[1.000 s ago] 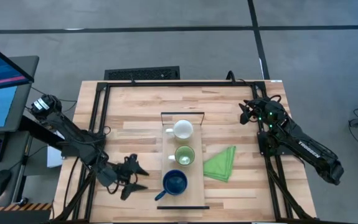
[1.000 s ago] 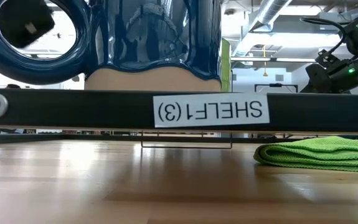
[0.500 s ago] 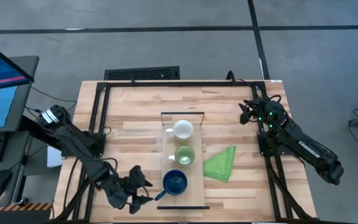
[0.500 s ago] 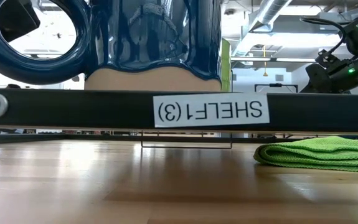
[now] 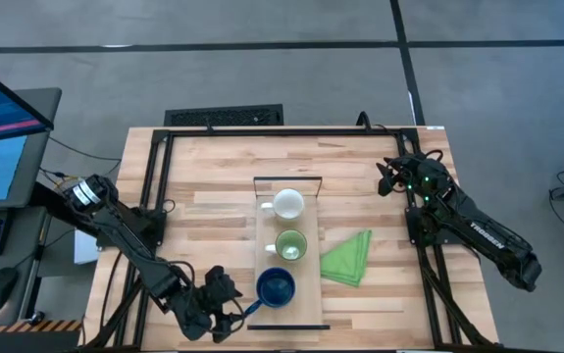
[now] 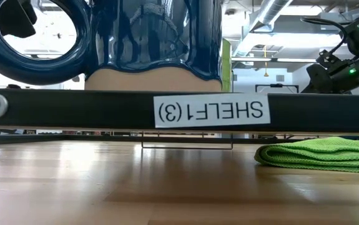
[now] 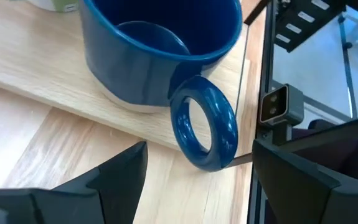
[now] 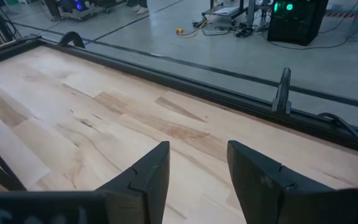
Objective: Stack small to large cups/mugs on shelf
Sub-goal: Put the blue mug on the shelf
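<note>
Left gripper [image 7: 194, 171]: nearest the table's front edge, low beside the blue mug; jaws spread wide, empty, the mug's handle lying between and just ahead of them.
Step in hand (judged): approach to take the blue mug by its handle. The fingers should straddle the ring squarely, one on each flat side, and close only once it sits well between the pads; the lift should be straight up so the base clears the plank's edge.
Blue mug [image 5: 276, 286]: on the front end of the shelf, upright, handle [image 7: 205, 130] overhanging toward the left gripper. Glossy dark glaze, unglazed tan band at the foot; thick ring handle. Likely slippery under the pads.
Shelf [image 5: 306, 312]: pale smooth wood plank, thin black metal frame at each end.
Green mug [image 5: 291, 244]: mid-shelf, upright, round, light glaze.
Green cloth [image 5: 348, 259]: folded, soft, on the tabletop just right of the shelf.
White mug [image 5: 287, 204]: far end of the shelf, upright.
Right gripper [image 8: 196, 163]: waiting at the far right of the table, jaws apart, holding nothing.
</note>
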Robot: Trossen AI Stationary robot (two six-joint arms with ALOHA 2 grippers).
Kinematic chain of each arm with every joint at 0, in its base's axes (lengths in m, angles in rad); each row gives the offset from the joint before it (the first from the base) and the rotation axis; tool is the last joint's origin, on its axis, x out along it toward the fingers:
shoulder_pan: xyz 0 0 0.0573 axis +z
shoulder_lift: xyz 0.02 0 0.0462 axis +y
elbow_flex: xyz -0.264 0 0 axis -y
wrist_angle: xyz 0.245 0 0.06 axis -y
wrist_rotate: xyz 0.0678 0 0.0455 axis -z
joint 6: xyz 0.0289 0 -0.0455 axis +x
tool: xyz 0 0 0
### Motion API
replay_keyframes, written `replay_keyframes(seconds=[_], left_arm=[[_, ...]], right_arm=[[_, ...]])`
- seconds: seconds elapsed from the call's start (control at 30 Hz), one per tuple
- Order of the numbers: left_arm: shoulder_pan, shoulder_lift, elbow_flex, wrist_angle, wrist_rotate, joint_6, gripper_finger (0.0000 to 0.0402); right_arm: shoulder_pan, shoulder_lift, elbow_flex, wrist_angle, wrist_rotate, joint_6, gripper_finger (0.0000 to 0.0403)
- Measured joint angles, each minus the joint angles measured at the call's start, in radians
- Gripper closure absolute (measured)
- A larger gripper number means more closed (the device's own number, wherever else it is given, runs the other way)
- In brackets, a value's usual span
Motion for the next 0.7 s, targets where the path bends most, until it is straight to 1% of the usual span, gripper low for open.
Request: replay_keyframes(seconds=[0.17, 0.7], left_arm=[[0.0, 0.0, 0.0, -0.033, -0.022, -0.035, 0.0122], [0.014, 0.004, 0.0, -0.008, 0.0, 0.023, 0.0122]], right_arm=[[0.0, 0.0, 0.0, 0.0, 0.0, -0.002, 0.0219], [0.0, 0.0, 0.0, 0.0, 0.0, -0.002, 0.0221]])
